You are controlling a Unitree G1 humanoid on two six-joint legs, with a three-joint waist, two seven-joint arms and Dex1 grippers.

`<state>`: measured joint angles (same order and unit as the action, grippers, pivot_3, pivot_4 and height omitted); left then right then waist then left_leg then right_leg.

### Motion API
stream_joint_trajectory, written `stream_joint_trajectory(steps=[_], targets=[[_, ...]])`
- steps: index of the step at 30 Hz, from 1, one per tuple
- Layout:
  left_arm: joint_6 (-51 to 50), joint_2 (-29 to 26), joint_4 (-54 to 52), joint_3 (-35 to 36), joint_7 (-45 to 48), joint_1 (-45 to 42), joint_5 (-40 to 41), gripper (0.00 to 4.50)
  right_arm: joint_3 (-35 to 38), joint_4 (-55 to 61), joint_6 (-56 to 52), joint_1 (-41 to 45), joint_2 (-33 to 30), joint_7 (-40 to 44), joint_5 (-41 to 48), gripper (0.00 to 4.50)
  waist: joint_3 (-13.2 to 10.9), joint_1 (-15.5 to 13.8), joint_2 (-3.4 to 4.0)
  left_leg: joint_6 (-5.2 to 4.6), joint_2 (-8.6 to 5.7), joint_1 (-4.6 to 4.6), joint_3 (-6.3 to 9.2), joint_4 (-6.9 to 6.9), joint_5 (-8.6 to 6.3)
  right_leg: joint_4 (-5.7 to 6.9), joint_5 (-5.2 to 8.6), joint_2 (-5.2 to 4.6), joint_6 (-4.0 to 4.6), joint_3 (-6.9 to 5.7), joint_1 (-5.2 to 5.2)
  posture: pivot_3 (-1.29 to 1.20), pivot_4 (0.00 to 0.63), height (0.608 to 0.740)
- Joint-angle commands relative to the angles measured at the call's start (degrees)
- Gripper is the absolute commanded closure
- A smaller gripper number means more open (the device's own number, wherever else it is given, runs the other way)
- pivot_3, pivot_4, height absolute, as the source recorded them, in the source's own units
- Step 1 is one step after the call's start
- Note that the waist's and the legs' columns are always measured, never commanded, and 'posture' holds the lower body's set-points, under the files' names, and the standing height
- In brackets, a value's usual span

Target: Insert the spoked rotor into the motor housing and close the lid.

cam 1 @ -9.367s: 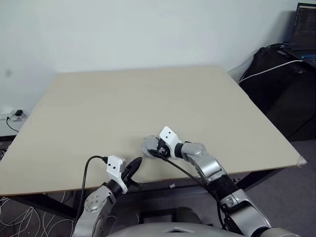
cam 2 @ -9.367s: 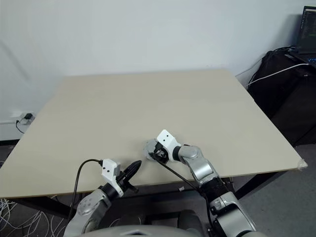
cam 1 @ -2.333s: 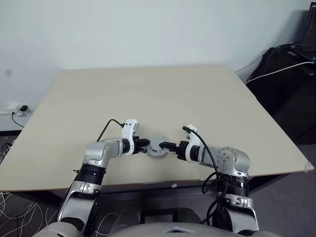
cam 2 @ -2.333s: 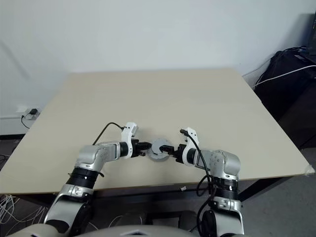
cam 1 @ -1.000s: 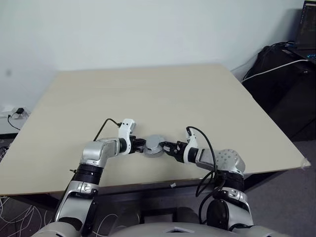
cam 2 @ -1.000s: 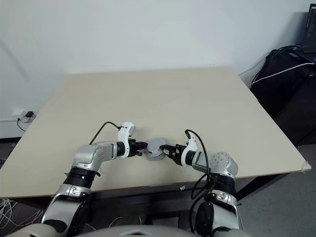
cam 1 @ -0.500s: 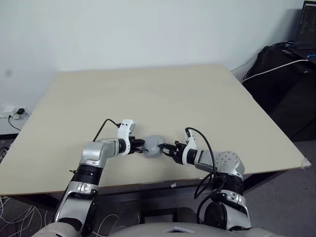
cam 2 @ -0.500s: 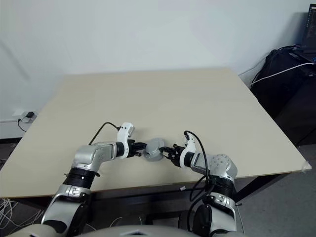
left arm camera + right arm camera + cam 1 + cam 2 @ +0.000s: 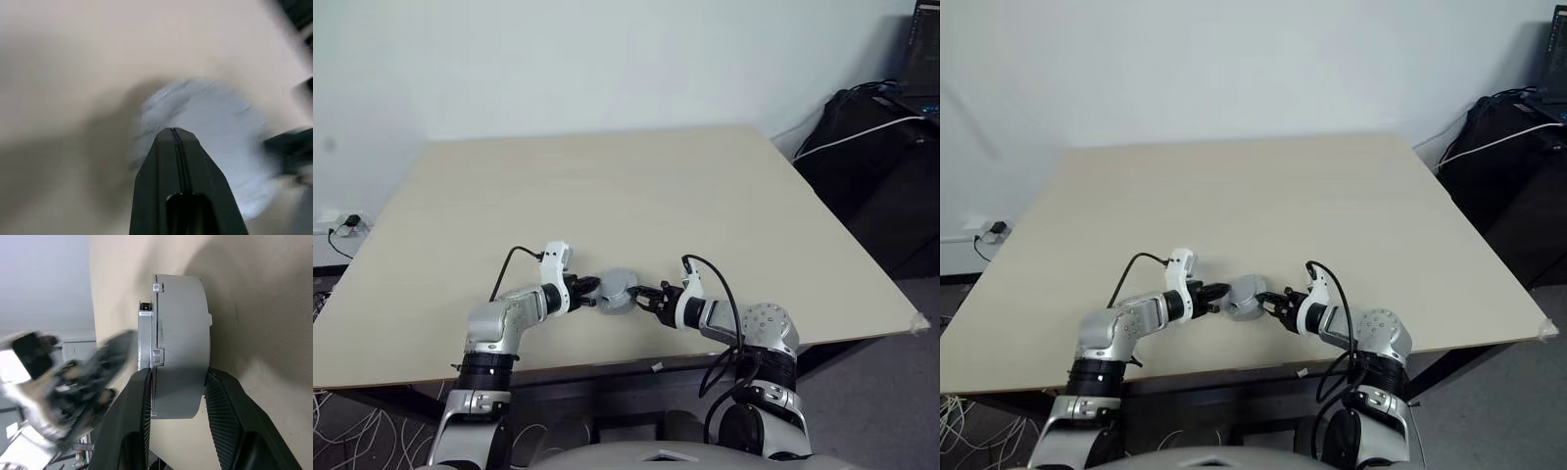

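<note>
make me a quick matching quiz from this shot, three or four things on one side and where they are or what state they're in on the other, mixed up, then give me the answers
Things:
1. left gripper
2. right gripper
3. grey round assembly
4. black bag

States or places:
A. on the floor beyond the table's right edge
B. jaws shut, tip at the grey disc
C. clamped edgewise between two black fingers
D. jaws closed on the grey assembly

Pairs: 1-B, 2-D, 3-C, 4-A

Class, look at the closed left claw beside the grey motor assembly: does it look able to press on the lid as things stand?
Probably yes. The left claw, shut, sits right at the lid side of the motor housing, with nothing between them, while the right claw grips the assembly across its thickness.
</note>
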<state>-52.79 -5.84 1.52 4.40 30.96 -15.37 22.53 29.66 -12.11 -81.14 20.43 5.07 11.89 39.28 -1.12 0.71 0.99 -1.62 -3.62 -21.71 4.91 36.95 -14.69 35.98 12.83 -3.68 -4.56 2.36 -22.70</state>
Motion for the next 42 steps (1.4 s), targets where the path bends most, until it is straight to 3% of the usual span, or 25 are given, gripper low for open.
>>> stream_joint_trajectory(steps=[1, 6, 13, 19, 29, 32, 42], targets=[[1.1, 2.3, -9.4, 4.2, -1.0, 1.4, 6.4, 4.5, 0.0, 0.7, 0.3, -0.2, 0.1, -1.3, 0.3, 3.21, 0.0, 0.3, 0.02, 0.03, 0.01, 0.0, -0.05, 0.0, -0.02, 0.0, 0.0, -0.02, 0.0, 0.0, -0.01, 0.0, 0.0, 0.74], [1.1, 7.5, -16.6, 11.9, -3.3, 7.3, 18.4, 4.5, 0.3, 1.0, 0.5, -0.4, 0.1, -1.2, 1.5, 3.21, 0.0, 0.8, 0.03, -0.1, 0.1, 0.0, -0.13, -0.04, 0.04, 0.01, 0.02, 0.03, 0.12, -0.02, -0.05, 0.0, 0.0, 0.74], [-2.1, 12.0, -18.7, 17.0, -5.3, 22.9, 33.3, 4.5, 1.7, 4.4, 1.2, -0.7, 1.9, 1.7, 7.5, 3.21, -0.4, 0.8, -0.14, -0.21, 0.12, -0.01, -0.18, 0.01, -0.04, -0.03, 0.18, 0.03, 0.35, -0.02, -0.05, 0.0, 0.0, 0.74], [0.2, 13.7, -18.0, 17.4, -5.6, 32.4, 40.7, 4.5, 1.7, 6.0, 1.1, -0.1, 3.6, 2.6, 11.3, 3.21, -0.8, 1.2, -0.2, -0.16, 0.19, -0.04, -0.25, 0.1, -0.06, -0.05, 0.42, 0.05, 0.14, -0.02, -0.07, 0.0, 0.0, 0.74], [8.6, 18.6, -14.8, 14.9, -6.6, 39.1, 50.9, 4.5, 0.8, 6.3, 1.1, 0.9, 5.9, 1.3, 15.5, 3.21, -1.0, 1.3, -0.17, 0.01, 0.2, -0.13, -0.26, 0.04, -0.19, -0.07, 0.47, -0.06, 0.26, -0.02, -0.2, 0.0, 0.0, 0.74], [9.4, 18.3, -13.7, 12.4, -6.2, 40.0, 53.2, 3.89, -0.2, 6.5, 0.3, 1.0, 6.2, 0.8, 16.3, 3.21, -1.0, 1.4, -0.15, 0.07, 0.22, -0.18, -0.26, 0.04, -0.23, -0.07, 0.48, -0.08, 0.26, -0.03, -0.25, 0.0, 0.0, 0.74], [12.3, 15.7, -12.8, 8.7, -4.5, 38.2, 56.7, 0.63, -2.9, 7.0, -1.2, 0.2, 7.4, -1.3, 18.5, 3.21, -1.1, 1.4, -0.15, 0.03, 0.21, -0.2, -0.28, 0.05, -0.21, -0.07, 0.47, 0.01, 0.3, -0.05, -0.26, 0.0, 0.0, 0.74]])
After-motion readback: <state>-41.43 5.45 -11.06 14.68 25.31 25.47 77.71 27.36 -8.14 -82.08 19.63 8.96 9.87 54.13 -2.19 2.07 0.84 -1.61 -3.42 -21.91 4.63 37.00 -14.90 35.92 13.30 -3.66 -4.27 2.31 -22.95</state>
